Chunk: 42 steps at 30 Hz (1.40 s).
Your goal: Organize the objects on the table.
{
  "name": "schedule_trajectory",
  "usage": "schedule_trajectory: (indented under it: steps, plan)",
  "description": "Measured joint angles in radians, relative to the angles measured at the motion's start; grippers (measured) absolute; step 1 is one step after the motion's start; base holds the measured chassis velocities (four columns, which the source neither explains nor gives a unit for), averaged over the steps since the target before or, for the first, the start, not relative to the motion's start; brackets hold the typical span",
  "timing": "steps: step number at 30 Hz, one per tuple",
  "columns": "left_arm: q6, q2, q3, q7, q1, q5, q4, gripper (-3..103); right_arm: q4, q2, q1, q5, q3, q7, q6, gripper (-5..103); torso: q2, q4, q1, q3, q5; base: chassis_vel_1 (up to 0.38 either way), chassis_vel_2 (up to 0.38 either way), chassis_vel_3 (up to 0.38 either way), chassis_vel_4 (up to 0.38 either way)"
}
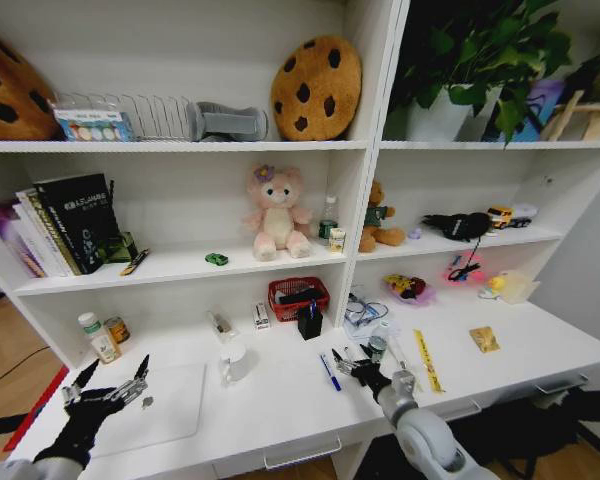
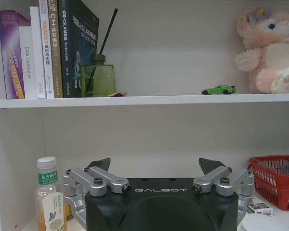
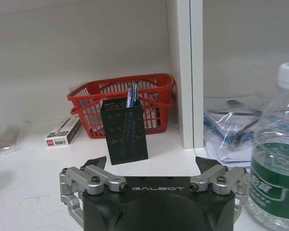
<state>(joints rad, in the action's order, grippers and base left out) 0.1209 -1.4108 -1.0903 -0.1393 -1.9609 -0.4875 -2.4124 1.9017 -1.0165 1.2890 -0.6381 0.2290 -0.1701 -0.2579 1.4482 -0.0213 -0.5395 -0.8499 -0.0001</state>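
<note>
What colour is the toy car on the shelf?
Green; the toy car shows best in the left wrist view.

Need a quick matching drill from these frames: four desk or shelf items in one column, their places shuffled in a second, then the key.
Things:
1. green toy car
2. blue pen
3. black mesh pen holder
4. silver laptop

Places:
A. flat on the table below the left gripper
B. lower shelf, beside the pink plush
C. on the table in front of the red basket
D. lying on the table beside the right gripper

Pairs: 1-B, 2-D, 3-C, 4-A
</note>
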Motion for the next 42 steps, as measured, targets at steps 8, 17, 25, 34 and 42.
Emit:
schedule_trajectory:
  steps: [8,17,25,34,42]
  plan:
    - [0.000,0.000,0.000,0.000,0.000,0.000,0.000,100,-0.085,-0.031,-0.140,-0.045,-0.122,-0.036,-0.043,100,0.000,0.0000,0.000,0.000,0.0000,0.000,0.000,0.000,0.000]
    - [0.000,0.000,0.000,0.000,0.000,0.000,0.000,100,-0.119,-0.067,-0.155,-0.047,-0.186,-0.091,-0.064,98,0.000,-0.0002,0.000,0.000,0.0001,0.000,0.000,0.000,0.000]
    - [0.000,0.000,0.000,0.000,0.000,0.000,0.000,100,-0.138,-0.069,-0.169,-0.047,-0.196,-0.098,-0.068,93,0.000,0.0000,0.000,0.000,0.0000,0.000,0.000,0.000,0.000]
    - [0.000,0.000,0.000,0.000,0.000,0.000,0.000,100,-0.153,-0.063,-0.182,-0.098,-0.198,-0.107,-0.102,79,0.000,0.0000,0.000,0.000,0.0000,0.000,0.000,0.000,0.000]
    - [0.000,0.000,0.000,0.000,0.000,0.000,0.000,100,-0.158,-0.054,-0.194,-0.127,-0.207,-0.115,-0.114,47,0.000,0.0000,0.000,0.000,0.0000,0.000,0.000,0.000,0.000]
